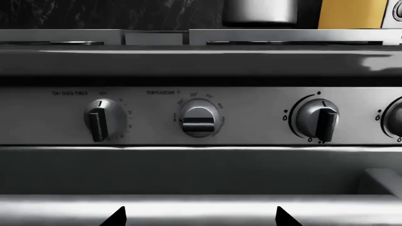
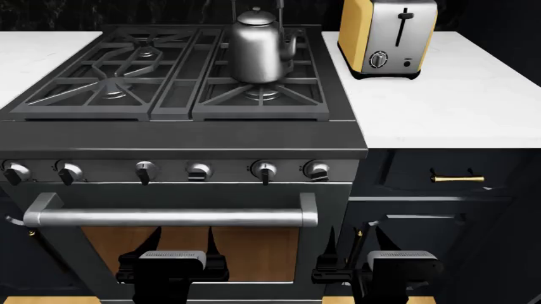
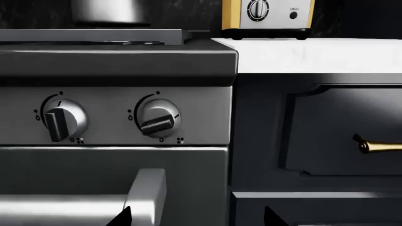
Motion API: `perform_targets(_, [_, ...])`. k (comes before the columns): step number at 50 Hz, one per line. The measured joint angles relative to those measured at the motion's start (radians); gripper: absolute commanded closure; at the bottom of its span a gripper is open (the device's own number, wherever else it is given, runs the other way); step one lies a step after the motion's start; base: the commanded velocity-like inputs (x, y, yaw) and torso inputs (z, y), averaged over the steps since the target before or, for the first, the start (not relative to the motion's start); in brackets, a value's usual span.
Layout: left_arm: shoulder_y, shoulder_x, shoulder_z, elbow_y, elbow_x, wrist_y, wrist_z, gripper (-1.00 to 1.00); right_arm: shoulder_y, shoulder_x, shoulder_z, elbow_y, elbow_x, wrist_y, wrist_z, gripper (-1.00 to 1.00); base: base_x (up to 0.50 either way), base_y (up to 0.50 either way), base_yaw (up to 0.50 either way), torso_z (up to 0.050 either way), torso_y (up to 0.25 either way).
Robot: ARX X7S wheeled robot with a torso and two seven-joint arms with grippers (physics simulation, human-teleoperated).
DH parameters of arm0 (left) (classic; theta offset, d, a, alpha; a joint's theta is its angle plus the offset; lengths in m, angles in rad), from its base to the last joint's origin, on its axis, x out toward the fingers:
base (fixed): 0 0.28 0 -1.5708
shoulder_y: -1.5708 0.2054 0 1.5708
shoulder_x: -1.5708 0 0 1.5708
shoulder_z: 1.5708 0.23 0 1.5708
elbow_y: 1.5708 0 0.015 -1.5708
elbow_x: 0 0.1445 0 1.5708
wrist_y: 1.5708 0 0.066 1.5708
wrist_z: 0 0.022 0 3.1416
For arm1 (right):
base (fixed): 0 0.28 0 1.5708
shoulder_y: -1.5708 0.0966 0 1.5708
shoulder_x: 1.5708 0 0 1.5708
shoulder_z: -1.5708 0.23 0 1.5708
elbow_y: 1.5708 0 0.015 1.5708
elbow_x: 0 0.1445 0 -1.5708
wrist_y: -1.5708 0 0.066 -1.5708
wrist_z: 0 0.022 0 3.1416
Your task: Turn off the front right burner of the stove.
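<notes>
The stove (image 2: pixel 186 136) fills the left and middle of the head view. Its front right burner (image 2: pixel 263 95) shows under black grate spokes, just in front of a steel kettle (image 2: pixel 256 47). Six silver knobs line the front panel. The far right knob (image 2: pixel 318 170) is turned sideways, as the right wrist view (image 3: pixel 157 121) shows. The knob beside it (image 3: pixel 63 120) points up. My left gripper (image 2: pixel 184 246) is open and empty, low before the oven door. My right gripper (image 2: pixel 353 240) is open and empty, low beside the stove's right edge, well below the knobs.
A steel bar oven handle (image 2: pixel 169 217) runs across the door above my grippers. A yellow-sided toaster (image 2: pixel 387 35) stands on the white counter (image 2: pixel 439 101) at the right. A dark cabinet with a brass pull (image 2: pixel 458 178) is right of the stove.
</notes>
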Motion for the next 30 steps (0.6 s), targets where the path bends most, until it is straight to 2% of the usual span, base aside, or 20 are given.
perform_targets(30, [0.004,-0.057,0.076,0.002,-0.076,0.001,-0.063,-1.0,0.01,0.059,-0.073,0.011,0.037,0.032,0.078,-1.0,0.0,0.0,0.0,0.0,0.0])
